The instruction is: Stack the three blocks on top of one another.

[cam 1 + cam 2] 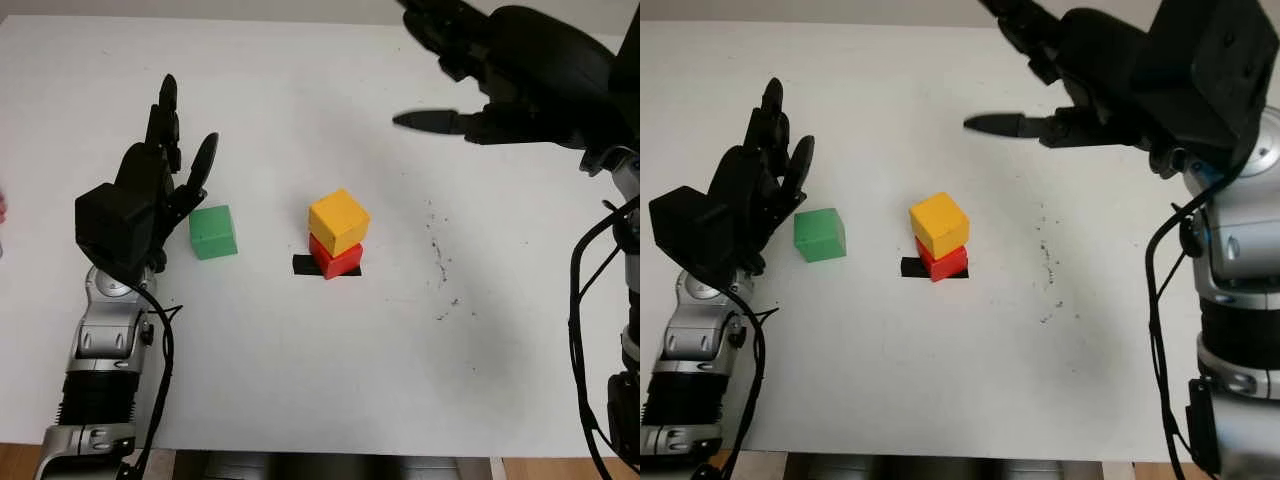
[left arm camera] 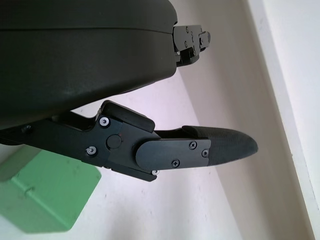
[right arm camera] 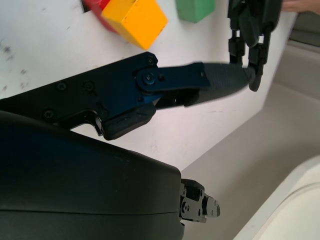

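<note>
Two blocks stacked, green block pending: tip-over risk

One hand is at work: the left hand (image 1: 150, 190), holding nothing, fingers extended, stands just beside the green block (image 1: 213, 232), on the side away from the stack. The yellow block (image 1: 338, 221) sits skewed on the red block (image 1: 335, 257), which rests on a black tape mark (image 1: 303, 265), well apart from the green block. The right hand (image 1: 510, 80) hovers open, beyond the stack. Likely fault: an off-centre placement or a finger brush topples the skewed yellow block
</note>
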Tool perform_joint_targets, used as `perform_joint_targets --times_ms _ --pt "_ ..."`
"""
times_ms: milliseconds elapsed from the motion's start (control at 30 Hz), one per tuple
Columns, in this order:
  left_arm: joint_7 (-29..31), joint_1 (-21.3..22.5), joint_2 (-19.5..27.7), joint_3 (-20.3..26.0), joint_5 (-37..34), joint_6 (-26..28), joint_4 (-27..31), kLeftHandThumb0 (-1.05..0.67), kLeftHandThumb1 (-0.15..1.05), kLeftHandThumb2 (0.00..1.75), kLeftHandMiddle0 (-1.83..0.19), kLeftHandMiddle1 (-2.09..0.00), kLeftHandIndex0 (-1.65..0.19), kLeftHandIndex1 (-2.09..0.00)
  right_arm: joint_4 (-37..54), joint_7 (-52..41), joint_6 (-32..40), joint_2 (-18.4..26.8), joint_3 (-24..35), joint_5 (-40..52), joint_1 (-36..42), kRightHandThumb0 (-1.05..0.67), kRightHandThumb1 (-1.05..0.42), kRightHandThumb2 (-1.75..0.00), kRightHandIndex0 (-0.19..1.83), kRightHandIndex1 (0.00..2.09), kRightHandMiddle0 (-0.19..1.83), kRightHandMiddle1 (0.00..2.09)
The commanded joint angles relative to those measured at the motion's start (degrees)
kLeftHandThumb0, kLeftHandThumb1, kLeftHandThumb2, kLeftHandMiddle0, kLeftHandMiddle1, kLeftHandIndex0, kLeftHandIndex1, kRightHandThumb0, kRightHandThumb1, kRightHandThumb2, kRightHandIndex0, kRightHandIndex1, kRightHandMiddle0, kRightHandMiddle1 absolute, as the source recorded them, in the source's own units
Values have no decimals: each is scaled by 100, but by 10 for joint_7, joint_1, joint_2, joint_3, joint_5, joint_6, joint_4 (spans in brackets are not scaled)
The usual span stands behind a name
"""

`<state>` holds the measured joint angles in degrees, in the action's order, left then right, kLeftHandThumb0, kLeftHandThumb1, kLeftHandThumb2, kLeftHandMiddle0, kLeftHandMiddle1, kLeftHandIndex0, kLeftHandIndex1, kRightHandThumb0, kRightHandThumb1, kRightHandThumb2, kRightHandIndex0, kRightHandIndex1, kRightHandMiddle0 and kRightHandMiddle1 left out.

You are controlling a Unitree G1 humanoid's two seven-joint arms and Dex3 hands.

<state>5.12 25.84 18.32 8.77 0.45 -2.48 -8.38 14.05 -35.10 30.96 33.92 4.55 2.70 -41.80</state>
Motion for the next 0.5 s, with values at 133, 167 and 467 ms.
perform_joint_targets --times_ms 133,167,467 --pt "-23 -24 47 3 76 -6 54 -75 105 34 -3 -10 -2 -11 -38 33 -17 -34 20 38 35 -76 -105 -51 -19 0 -15 3" --pt "-17 -29 62 3 91 1 67 -74 105 29 -10 -10 -9 -14 -42 38 -17 -37 22 41 38 -75 -105 -52 -19 0 -16 2" --pt "117 -73 202 5 141 59 158 -82 104 11 -5 -4 -21 -8 -89 65 -43 -45 24 54 54 -78 -105 -58 -19 0 -17 3"
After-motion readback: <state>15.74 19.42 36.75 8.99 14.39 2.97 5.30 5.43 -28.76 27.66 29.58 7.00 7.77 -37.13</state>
